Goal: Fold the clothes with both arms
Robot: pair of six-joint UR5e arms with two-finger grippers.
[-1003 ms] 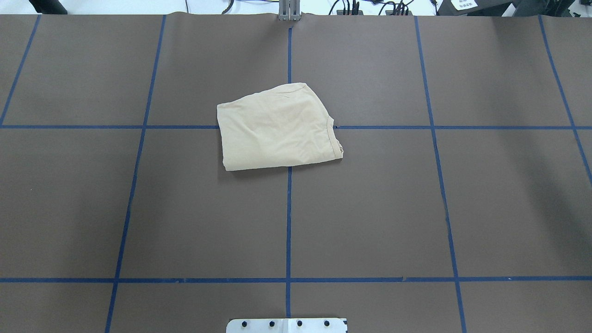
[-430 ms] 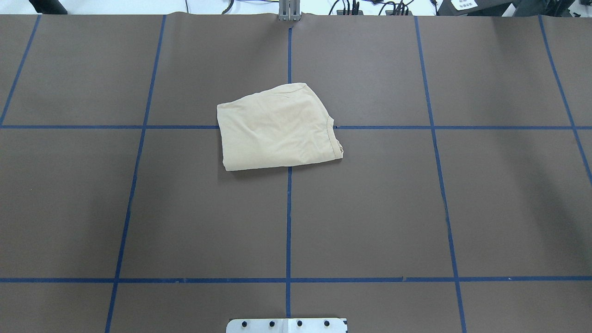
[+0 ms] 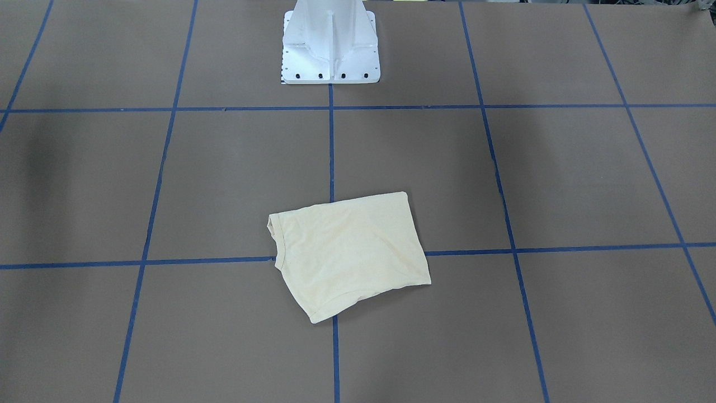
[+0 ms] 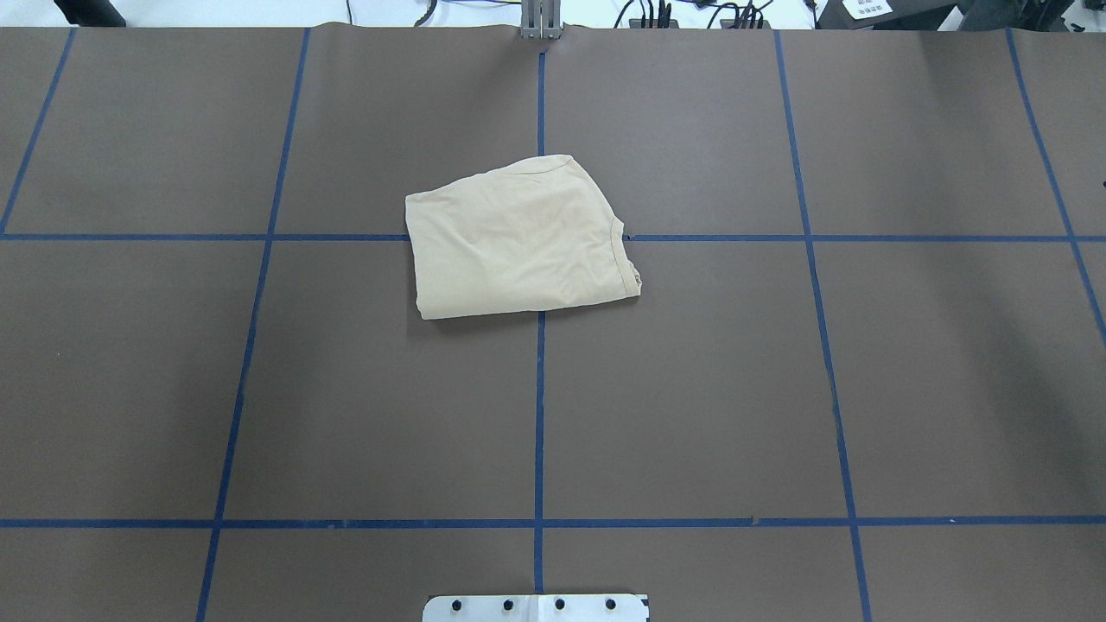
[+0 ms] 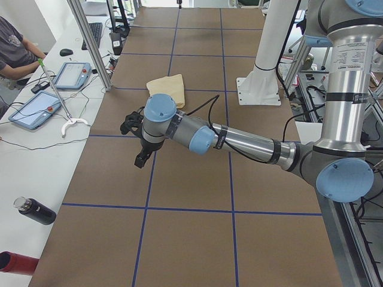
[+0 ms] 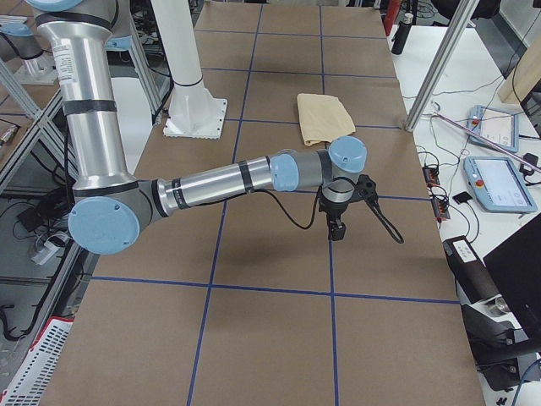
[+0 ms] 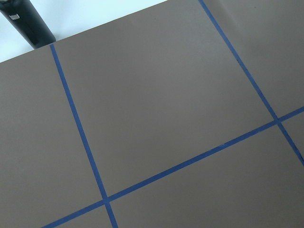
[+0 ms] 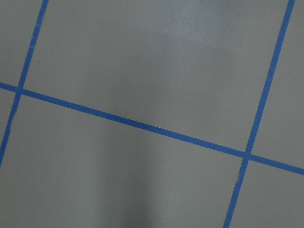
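Lying folded on table (image 4: 778, 389): shirt (image 4: 518, 238), hemmed edge showing; left arm (image 5: 239, 140) label (image 5: 350, 57) illegible.

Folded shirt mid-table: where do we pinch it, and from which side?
Probably the shirt at its near-left corner, coming in low from the robot's left. It lies flat with no raised part, and that corner looks like a clean fold; the right side carries a hemmed edge, where layers look loose.
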